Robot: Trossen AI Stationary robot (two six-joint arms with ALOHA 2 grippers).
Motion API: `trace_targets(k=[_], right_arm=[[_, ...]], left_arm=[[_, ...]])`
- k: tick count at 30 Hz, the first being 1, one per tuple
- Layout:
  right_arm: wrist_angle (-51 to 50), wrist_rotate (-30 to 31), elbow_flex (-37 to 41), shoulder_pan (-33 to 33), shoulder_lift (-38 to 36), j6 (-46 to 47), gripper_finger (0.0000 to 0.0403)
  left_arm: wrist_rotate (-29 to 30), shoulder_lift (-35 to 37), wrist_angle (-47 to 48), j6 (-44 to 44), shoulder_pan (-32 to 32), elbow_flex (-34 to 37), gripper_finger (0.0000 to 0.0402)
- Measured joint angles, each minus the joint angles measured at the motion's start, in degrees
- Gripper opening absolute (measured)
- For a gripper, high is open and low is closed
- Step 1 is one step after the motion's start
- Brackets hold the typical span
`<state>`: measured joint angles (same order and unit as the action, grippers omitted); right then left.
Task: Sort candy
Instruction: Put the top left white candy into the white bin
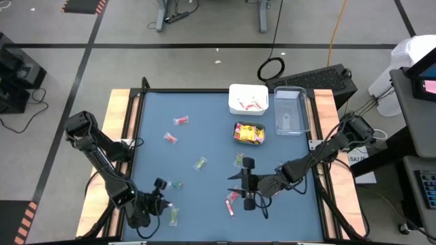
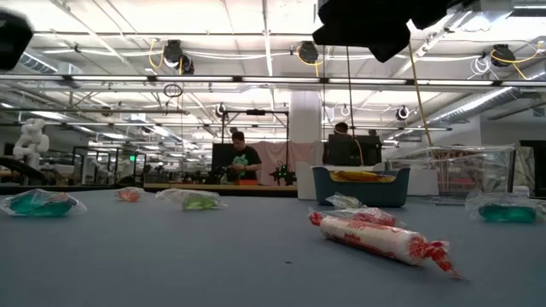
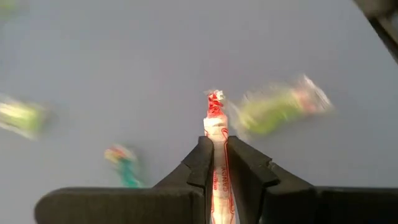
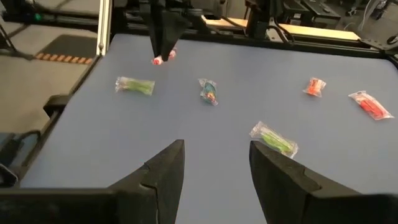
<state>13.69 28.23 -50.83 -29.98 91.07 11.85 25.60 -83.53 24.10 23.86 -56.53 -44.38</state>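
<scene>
My left gripper [image 1: 161, 185] hangs over the table's near left part, shut on a slim pink-white stick candy [image 3: 216, 134]. Loose candy lies flat on the blue table: red pieces [image 1: 180, 120] [image 1: 170, 137], green pieces [image 1: 200, 163] [image 1: 238, 160] [image 1: 174, 215], a teal one [image 1: 177, 184] and one pink-white stick [image 1: 232, 203]. My right gripper [image 4: 214, 146] stands open above the table's near middle [image 1: 244, 184], with nothing between its fingers. My left gripper pinches the pink-white stick between its two fingers [image 3: 202, 158], and the stick lies along them. Its twisted red end [image 3: 215, 101] juts out past the fingertips. The fingers slant down from the near left. The stick is lifted clear of the table [image 4: 163, 58].
At the far right stand a white container [image 1: 248, 99] with red pieces, a clear container [image 1: 291, 111], and a teal tray [image 1: 250, 133] holding yellow packets. Wooden rails [image 1: 119, 109] border the table's sides. Bare blue surface lies at the far left and the near right.
</scene>
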Motion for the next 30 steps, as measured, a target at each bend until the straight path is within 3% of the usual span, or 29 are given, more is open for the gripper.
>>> trace_targets(k=[6, 10, 22, 25, 30], right_arm=[[9.47, 0.4, 0.0, 0.0, 4.81, -1.86, 0.0171], [17.66, 0.72, 0.0, 0.51, 9.08, -5.77, 0.0171], [40.58, 1.53, -0.02, 1.88, 16.72, -16.27, 0.0172], [45.23, 1.42, -0.23, 1.89, 16.74, -17.42, 0.0172], [46.73, -4.07, -3.8, 2.6, 16.74, -19.88, 0.0172]], left_arm=[[11.76, 2.15, -3.73, -9.81, 2.65, -2.51, 0.0047], [16.4, 2.23, -12.74, -18.58, 5.38, -2.91, 0.0047], [15.79, 2.23, -48.49, -37.33, 13.45, -2.93, 0.0047], [13.36, 2.23, -52.8, -39.59, 15.29, -2.93, 0.0047], [8.11, 2.23, -53.64, -39.39, 19.32, -2.93, 0.0047]])
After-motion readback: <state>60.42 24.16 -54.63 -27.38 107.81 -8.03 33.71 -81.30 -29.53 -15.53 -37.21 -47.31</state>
